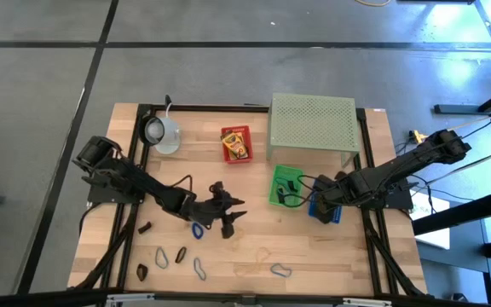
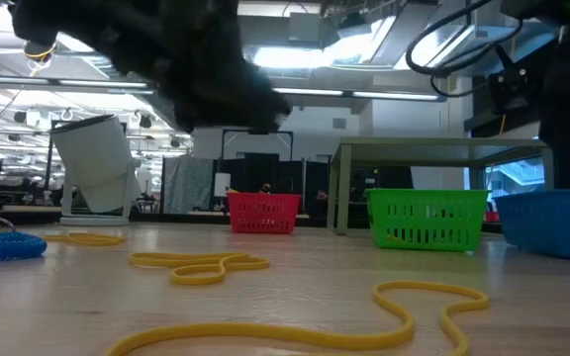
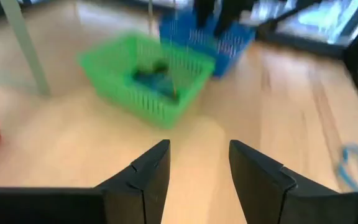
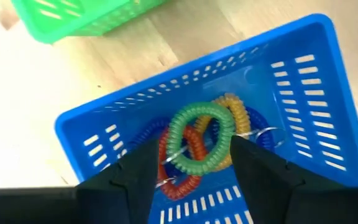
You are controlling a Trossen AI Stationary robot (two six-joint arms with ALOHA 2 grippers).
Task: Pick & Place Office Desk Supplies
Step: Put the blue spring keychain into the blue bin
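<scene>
No legible text, brand, number or sign appears in any view. The small yellow box point(image 1: 236, 143), upper centre of the high view in the red basket, carries a red and yellow printed face, but its lettering is too small to read. The baskets, the stand and the background room show no readable markings.

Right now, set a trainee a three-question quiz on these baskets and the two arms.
1. True or false: the blue basket is empty.
2. Which colour is the coil lying on top in it: A green, B black, C white?
3. Name what lies between the left gripper's fingers.

Key: 1 false, coils lie in it. 2 A. 3 nothing; they stand apart over bare table, facing the green basket. The right gripper hangs open over the blue basket.
</scene>
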